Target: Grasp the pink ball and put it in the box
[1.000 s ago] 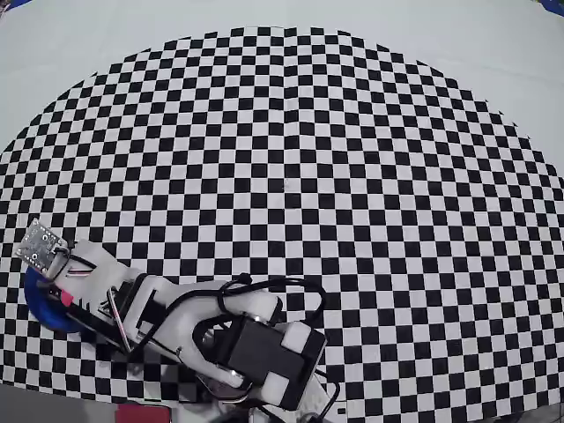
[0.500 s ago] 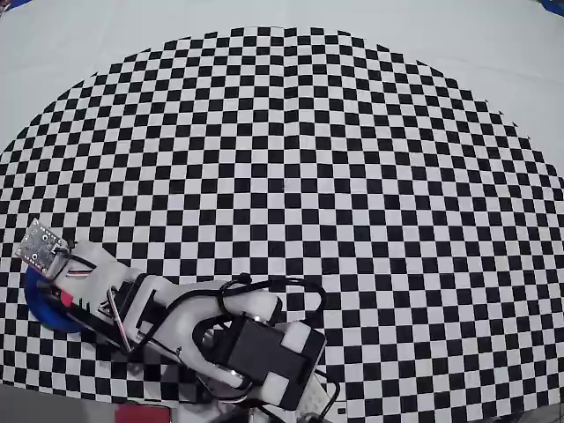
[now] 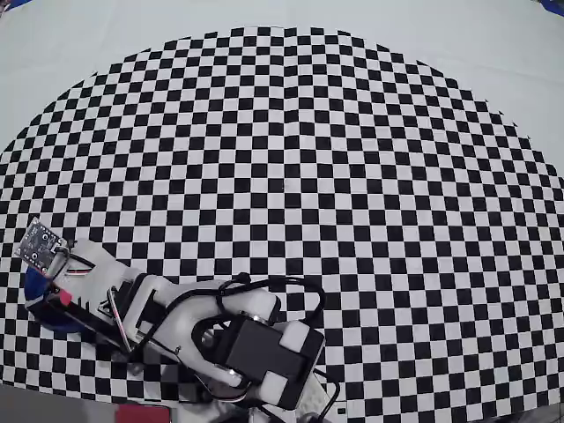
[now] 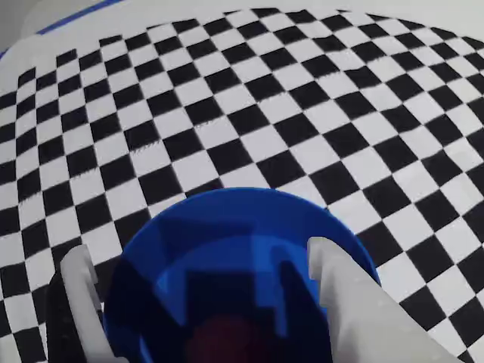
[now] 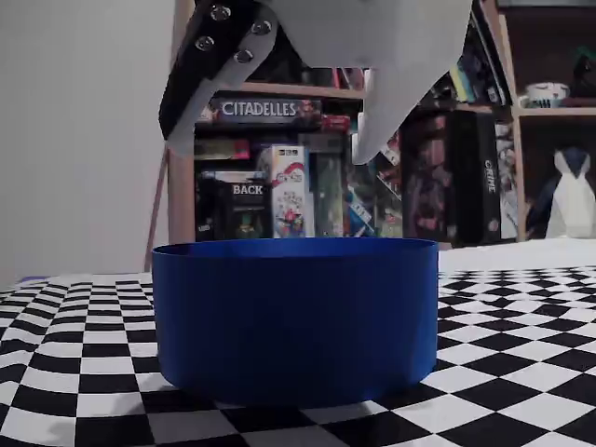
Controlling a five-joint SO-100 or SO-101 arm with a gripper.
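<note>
Fingers (image 4: pixel 344 302) of the gripper (image 4: pixel 200 261) stand apart above the box (image 4: pixel 242 227), empty between the tips. Inside the blue container, in the wrist view, a dim pink-red round shape (image 4: pixel 227 340) lies low between the 2 fingers, probably the pink ball. The fixed view shows both tips (image 5: pixel 270 116) clear above the rim (image 5: pixel 295 247); overhead, the arm covers most of the box (image 3: pixel 40 308).

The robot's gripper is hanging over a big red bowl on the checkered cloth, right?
Not quite: the bowl is blue, not red, as the fixed view shows. The gripper does hang over it, open, on the checkered cloth.
</note>
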